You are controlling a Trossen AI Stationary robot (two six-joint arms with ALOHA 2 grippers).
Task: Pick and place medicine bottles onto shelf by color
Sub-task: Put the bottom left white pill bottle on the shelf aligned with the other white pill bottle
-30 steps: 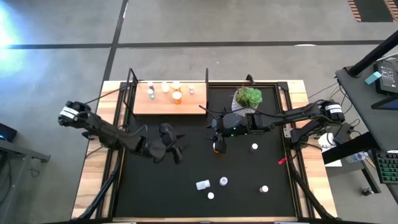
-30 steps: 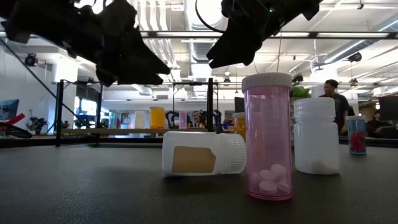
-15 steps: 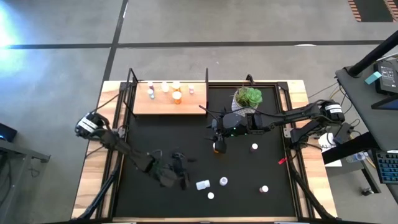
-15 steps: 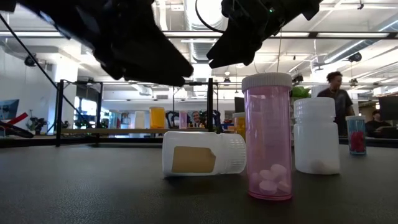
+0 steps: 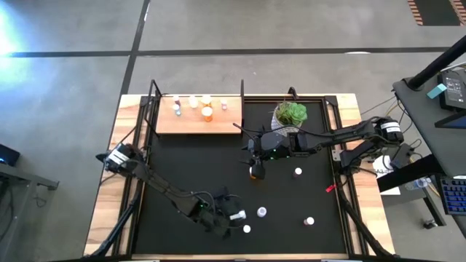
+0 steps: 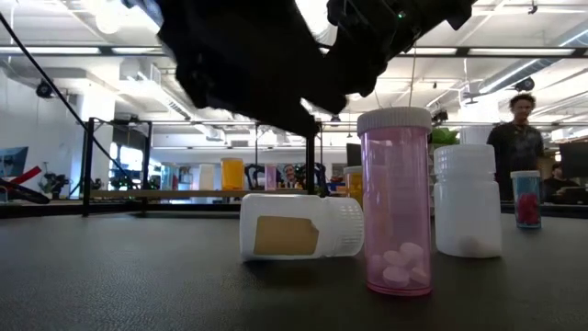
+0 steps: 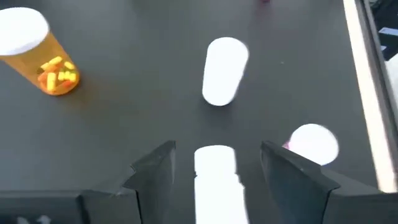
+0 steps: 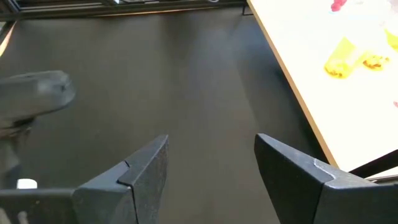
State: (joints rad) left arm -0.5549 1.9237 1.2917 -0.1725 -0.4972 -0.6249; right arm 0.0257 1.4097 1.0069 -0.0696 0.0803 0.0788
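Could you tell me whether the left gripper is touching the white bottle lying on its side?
Apart: the left wrist view shows the left gripper open, black mat visible between each finger and the lying white bottle.

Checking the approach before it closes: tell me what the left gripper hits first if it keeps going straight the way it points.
The left gripper, open, would first meet the white bottle lying on its side, already between its fingers. Beyond it lies another white bottle, though depth is unclear.

Right claw (image 8: 211,171) spread over black mat (image 8: 155,81); shelf (image 8: 311,68) (bottles perhaps) beside.
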